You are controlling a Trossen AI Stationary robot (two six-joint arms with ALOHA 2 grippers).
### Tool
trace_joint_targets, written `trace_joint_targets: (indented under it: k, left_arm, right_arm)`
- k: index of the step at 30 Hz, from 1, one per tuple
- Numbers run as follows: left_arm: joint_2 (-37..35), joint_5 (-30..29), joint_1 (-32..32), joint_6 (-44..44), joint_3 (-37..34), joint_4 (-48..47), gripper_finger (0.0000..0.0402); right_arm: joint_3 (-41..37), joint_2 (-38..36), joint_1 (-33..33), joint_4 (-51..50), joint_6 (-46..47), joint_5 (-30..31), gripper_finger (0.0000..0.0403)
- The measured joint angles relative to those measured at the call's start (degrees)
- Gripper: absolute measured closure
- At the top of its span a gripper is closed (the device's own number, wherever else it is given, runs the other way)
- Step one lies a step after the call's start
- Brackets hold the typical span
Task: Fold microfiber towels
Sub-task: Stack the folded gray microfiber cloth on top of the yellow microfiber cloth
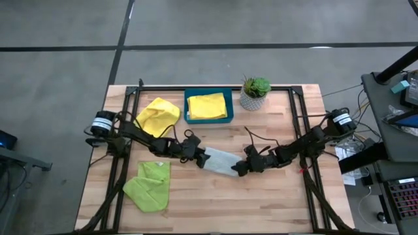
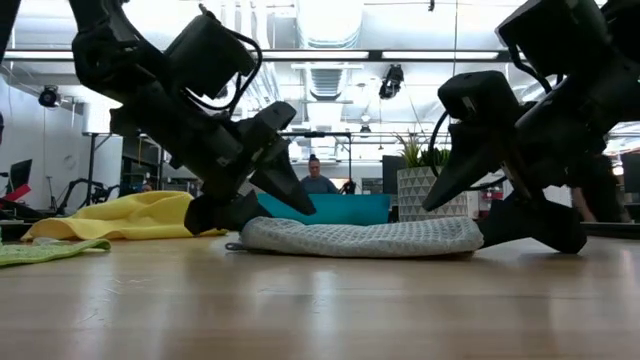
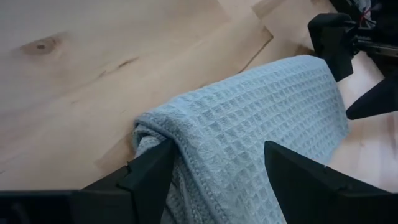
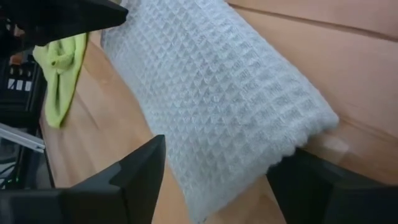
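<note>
Grey towel (image 1: 221,162) lies folded mid-desk (image 1: 274,196), left claw (image 1: 196,151) and right claw (image 1: 240,167) at opposite ends, fingers apart, gripping nothing. Behind: a yellow towel (image 1: 157,115) loose, another in the teal tray (image 1: 225,95), potted plant (image 1: 255,92) beside it; a lime green towel (image 1: 149,185) lies near the front-left.

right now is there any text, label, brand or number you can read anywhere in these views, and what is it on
No readable text in any view.
Grey towel: plain waffle weave, no tag showing.
Teal tray, yellow towel inside it, and the white plant pot: no markings visible.
Left end effector and right end effector: plain dark, no lettering visible.
Equipment beside the table: any labels are too small to read.
</note>
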Motion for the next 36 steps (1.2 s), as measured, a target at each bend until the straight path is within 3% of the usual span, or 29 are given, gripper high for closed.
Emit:
trace_joint_targets:
  k: [6,19,22,27,36]
  left_arm:
    - [1.2,0.0,0.0,1.3,0.5,1.0,0.0204]
    - [1.4,0.3,0.0,1.5,0.2,0.7,0.039]
    - [1.3,0.3,0.0,1.7,0.2,0.7,0.0395]
    - [1.4,0.3,0.0,2.1,0.1,0.9,0.0391]
    - [0.2,-1.2,0.0,6.2,0.0,2.1,0.0391]
  right_arm:
    - [0.2,0.1,-0.2,0.0,-0.3,1.0,0.0159]
    - [0.6,0.2,-0.3,0.0,-2.4,2.3,0.0165]
    - [0.6,0.2,-0.3,0.0,-3.4,2.3,0.0208]
    - [0.6,0.4,-0.3,0.5,-6.8,2.5,0.0368]
    - [1.7,-0.3,-1.1,0.0,-11.2,3.1,0.0378]
